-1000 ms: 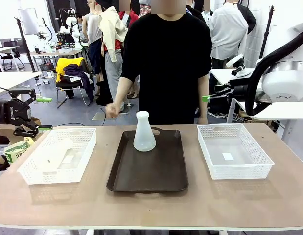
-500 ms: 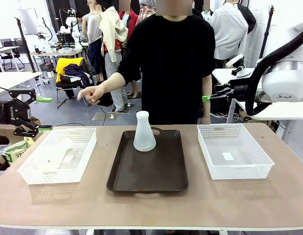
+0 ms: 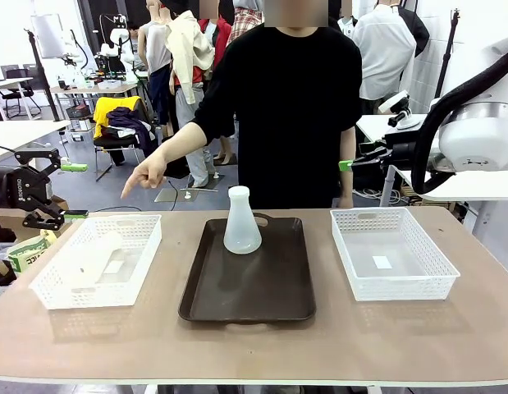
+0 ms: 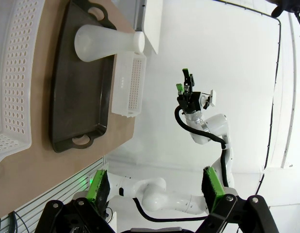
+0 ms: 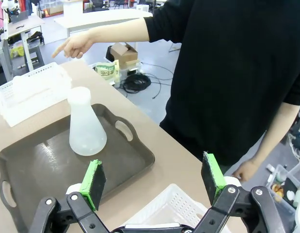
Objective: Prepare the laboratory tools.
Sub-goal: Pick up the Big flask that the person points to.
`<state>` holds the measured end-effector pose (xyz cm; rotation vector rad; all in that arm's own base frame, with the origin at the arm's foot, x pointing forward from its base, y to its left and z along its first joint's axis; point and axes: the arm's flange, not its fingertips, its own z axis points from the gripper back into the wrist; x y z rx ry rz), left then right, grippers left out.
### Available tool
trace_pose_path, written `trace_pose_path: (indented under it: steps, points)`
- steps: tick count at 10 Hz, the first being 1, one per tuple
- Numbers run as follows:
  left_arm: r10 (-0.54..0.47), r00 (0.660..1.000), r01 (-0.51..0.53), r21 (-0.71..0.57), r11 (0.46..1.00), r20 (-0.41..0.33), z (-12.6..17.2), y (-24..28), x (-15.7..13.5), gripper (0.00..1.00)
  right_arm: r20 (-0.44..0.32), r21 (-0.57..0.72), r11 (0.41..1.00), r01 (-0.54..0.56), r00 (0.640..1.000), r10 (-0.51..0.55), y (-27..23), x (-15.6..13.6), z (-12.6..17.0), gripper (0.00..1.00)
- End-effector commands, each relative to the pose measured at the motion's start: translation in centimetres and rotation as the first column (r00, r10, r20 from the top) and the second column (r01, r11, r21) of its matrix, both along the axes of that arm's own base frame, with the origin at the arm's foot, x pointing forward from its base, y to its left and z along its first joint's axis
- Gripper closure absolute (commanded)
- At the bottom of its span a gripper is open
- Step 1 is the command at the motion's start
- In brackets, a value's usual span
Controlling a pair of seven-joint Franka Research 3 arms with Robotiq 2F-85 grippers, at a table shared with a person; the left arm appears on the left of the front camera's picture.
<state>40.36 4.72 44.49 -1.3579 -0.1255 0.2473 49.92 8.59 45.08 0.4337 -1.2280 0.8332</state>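
Now | we see flask [image 3: 241, 222] upright, 12 o'clock on tray [image 3: 254, 287] | likely light, stiff, slick, fragile; we'd grip its neck | both jaws wide open, empty

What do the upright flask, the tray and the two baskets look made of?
Flask: probably frosted plastic, translucent matte white, though glass can't be excluded. Tray: dark brown, likely plastic, faint sheen. Left basket and right basket: white plastic, moulded lattice walls.
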Motion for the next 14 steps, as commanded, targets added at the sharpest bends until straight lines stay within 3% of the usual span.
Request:
trace_pose_path:
  steps: [1, 5, 8, 10, 11, 13, 14]
  points:
    - [-0.001, 1.000, 0.001, -0.013, 1.000, -0.007, 0.3, 0.1, -0.1, 0.00, -0.014, -0.007, 1.000, 0.007, 1.000, -0.007, 0.0, -0.1, 0.2, 0.00]
    - [0.000, 1.000, 0.000, 0.000, 1.000, 0.000, 0.0, 0.0, 0.0, 0.00, -0.014, -0.007, 1.000, 0.007, 1.000, -0.007, 0.0, -0.1, 0.2, 0.00]
    - [0.021, 0.998, -0.004, 0.294, 0.956, -0.054, 2.1, -1.9, 2.9, 0.00, -0.014, -0.007, 1.000, 0.007, 1.000, -0.007, 0.0, -0.1, 0.2, 0.00]
    - [0.023, 0.993, 0.041, 0.532, 0.846, -0.113, 4.1, -3.6, 5.8, 0.00, -0.014, -0.007, 1.000, 0.007, 1.000, -0.007, 0.0, -0.1, 0.2, 0.00]
    - [0.023, 0.985, 0.093, 0.644, 0.759, -0.170, 4.6, -4.2, 7.9, 0.00, -0.014, -0.007, 1.000, 0.007, 1.000, -0.007, 0.0, -0.1, 0.2, 0.00]
    - [0.104, 0.913, 0.267, 0.771, 0.578, -0.394, 3.5, -4.1, 13.0, 0.00, -0.014, -0.007, 1.000, 0.007, 1.000, -0.007, 0.0, -0.1, 0.2, 0.00]
    - [0.112, 0.879, 0.352, 0.790, 0.502, -0.463, 2.6, -4.0, 14.9, 0.00, -0.014, -0.007, 1.000, 0.007, 1.000, -0.007, 0.0, -0.1, 0.2, 0.00]
